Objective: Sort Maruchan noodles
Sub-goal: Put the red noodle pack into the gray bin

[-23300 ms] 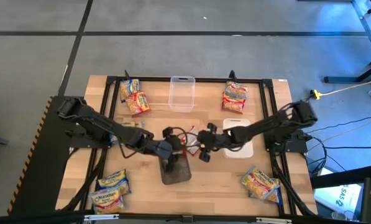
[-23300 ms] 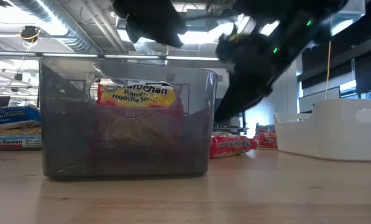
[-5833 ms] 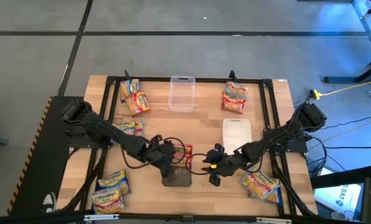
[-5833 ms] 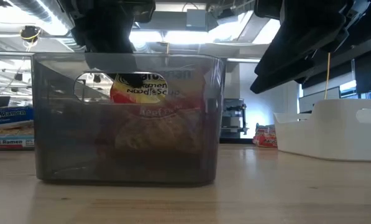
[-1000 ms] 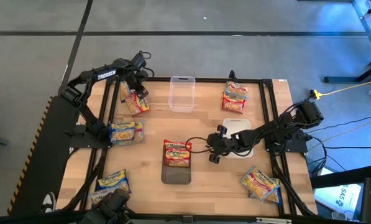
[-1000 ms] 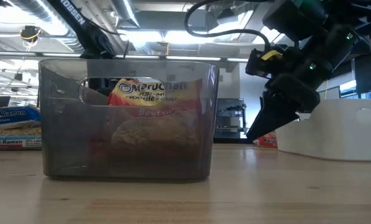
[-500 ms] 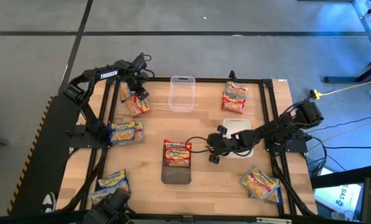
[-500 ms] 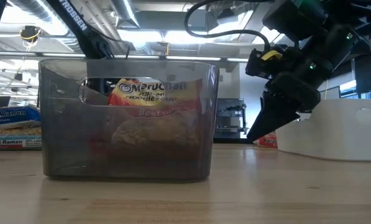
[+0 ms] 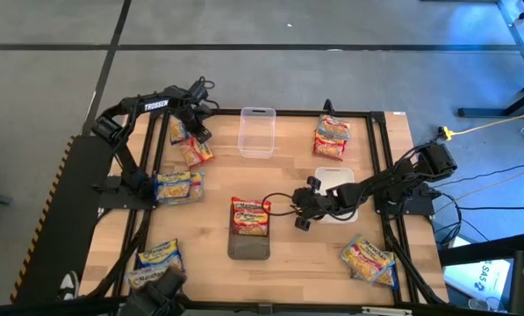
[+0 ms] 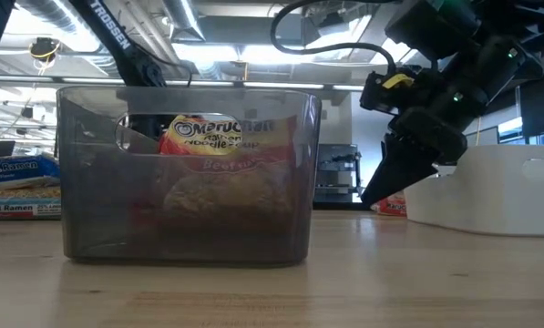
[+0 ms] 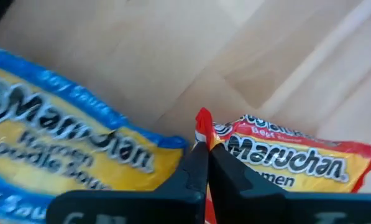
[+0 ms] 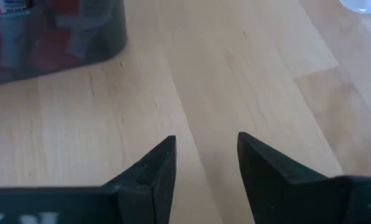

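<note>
The wooden tabletop (image 9: 279, 175) fills the middle of the high view, framed by my two dark arms. At lower centre stands the smoky grey bin (image 9: 248, 241), and a red-labelled packet (image 9: 250, 216) stands upright inside it, its top edge poking above the rim; the low view shows that packet through the bin's wall. A clear container (image 9: 255, 132) sits at upper centre, and a white container (image 9: 335, 188) lies right of centre, partly under my right arm. The other Maruchan noodles lie in small groups: a pair at upper left (image 9: 191, 140), a blue-labelled pair at mid left (image 9: 178, 186), another pair at lower left (image 9: 159, 256), a stack at upper right (image 9: 331, 137) and two at lower right (image 9: 368, 259). My left claw (image 9: 194, 129) is down on the upper-left pair, pressed together on the corner of a red-labelled packet (image 11: 284, 163) that lies just beside a blue-labelled packet (image 11: 67, 149). My right claw (image 9: 300, 212) hangs just right of the bin, its fingers (image 12: 151, 171) spread apart over bare wood, pinching nothing.
</note>
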Robot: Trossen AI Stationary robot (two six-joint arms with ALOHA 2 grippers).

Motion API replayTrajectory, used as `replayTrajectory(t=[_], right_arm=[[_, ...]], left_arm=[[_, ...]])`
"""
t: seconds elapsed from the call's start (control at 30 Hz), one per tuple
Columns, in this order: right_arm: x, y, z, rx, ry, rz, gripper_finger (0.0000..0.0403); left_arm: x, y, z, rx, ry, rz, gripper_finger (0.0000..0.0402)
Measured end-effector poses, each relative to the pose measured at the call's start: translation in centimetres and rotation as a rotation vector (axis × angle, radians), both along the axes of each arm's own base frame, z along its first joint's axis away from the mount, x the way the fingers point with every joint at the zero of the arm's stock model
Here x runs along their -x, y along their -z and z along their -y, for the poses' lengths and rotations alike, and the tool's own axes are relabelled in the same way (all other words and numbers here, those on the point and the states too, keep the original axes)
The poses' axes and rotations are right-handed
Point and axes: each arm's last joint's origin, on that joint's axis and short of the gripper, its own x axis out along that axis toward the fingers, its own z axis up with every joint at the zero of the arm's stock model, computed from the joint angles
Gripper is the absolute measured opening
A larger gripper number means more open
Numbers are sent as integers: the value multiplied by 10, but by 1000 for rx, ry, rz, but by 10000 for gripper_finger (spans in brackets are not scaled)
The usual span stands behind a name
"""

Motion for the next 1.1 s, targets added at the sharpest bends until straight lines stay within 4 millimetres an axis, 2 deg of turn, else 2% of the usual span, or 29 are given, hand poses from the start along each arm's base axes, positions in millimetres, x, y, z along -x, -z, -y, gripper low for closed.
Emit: replayTrajectory(t=[0.2, 0.37, 0.57, 0.8, 0.93, 1.1], right_arm=[[0, 0, 0, 22, -13, -4, 147], [0, 0, 1, 56, -1, 0, 147], [0, -2, 2, 91, 3, 3, 147], [2, -16, 3, 77, 6, 55, 147], [4, -27, 3, 69, 5, 95, 147], [-3, -40, 1, 71, -32, 222, 147]], left_arm=[[-13, -21, 15, -22, 50, 94, 1], [-25, -57, 37, -110, 95, 193, 1], [-29, -90, 67, -212, 109, 237, 0], [-26, -124, 99, -293, 114, 349, 0], [-26, -137, 119, -280, 162, 438, 0], [-30, -152, 142, -282, 197, 544, 0]])
